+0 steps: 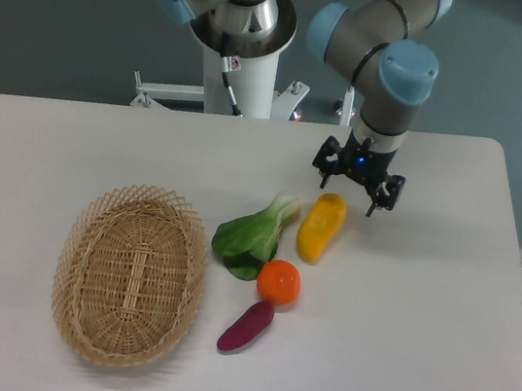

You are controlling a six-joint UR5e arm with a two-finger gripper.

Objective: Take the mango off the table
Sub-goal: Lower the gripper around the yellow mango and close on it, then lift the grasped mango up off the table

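The bench [439, 321] is carrying the mango [320, 227] near its middle, toward the far edge, long axis running far-to-near with a slight slant. The hand [357, 184] is hovering just beyond the mango's far end, its fingers spread and holding nothing.

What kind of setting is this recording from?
Probably a robotics lab, not a kitchen: a pedestal-mounted arm with its gripper works over a bare white table, where a mango and a wicker basket are laid out.
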